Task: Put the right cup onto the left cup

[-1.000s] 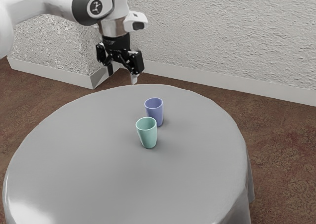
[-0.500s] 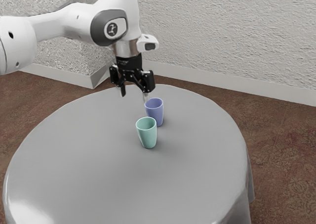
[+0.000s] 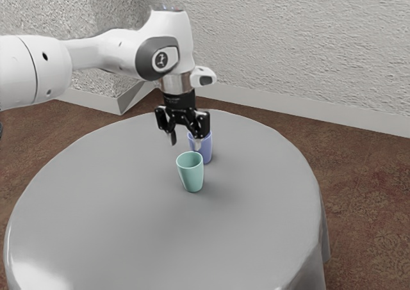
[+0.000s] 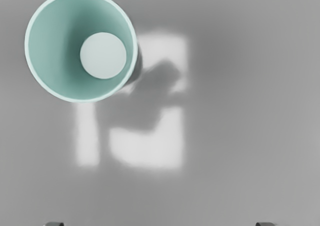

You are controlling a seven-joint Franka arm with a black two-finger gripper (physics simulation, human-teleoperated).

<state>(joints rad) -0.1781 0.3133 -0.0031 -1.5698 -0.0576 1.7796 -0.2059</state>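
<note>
**Wide jaws over the surface (image 3: 109, 194)**

The jaws stand wide and point down, gripping nothing; that spread suits straddling a rim or body. Near them, the green cup (image 3: 191, 173) stands upright, its mouth free to receive or be grasped. The blue cup (image 3: 205, 154) stands upright just behind it in the exterior view. Which counts as "right" is unclear; neither is stacked, so a grasp probably comes first.
</note>
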